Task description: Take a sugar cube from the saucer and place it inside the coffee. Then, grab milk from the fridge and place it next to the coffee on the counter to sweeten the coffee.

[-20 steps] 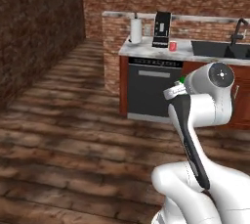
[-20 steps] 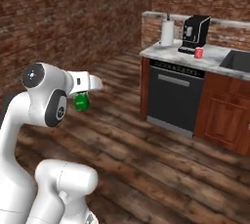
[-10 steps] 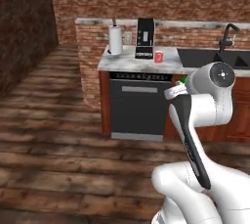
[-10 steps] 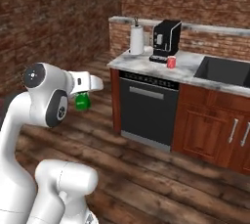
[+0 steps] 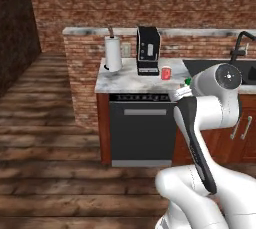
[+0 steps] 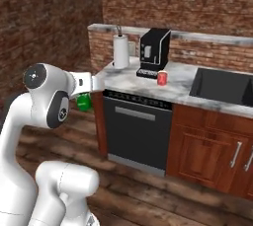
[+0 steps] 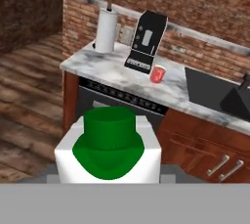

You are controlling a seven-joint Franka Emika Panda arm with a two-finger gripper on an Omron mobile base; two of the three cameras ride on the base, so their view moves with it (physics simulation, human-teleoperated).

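The milk point(image 7: 110, 145), a white carton with a green top, fills the bottom of the hand view and hides the fingertips. My gripper point(image 6: 86, 96) is shut on it, held out in front of the arm at counter height and well short of the counter point(image 6: 133, 79). A bit of the carton's green shows past the arm point(image 5: 187, 80) in the left base view. The coffee point(image 5: 166, 73) point(image 6: 162, 78) point(image 7: 157, 74), a red mug, stands on the marble to the right of the black coffee machine point(image 6: 154, 52). I cannot make out the saucer or the sugar cube. The fridge is out of view.
A paper towel roll point(image 5: 113, 53) stands left of the coffee machine point(image 5: 148, 50). A black sink point(image 6: 222, 84) is set into the marble to the mug's right. A dark dishwasher front point(image 6: 136, 131) sits under the counter, with wooden floor before it and brick walls behind.
The whole scene has shifted: the base has moved, so the counter with the mug now stands nearer and more central. The arm keeps the same pose with the milk in its grip.
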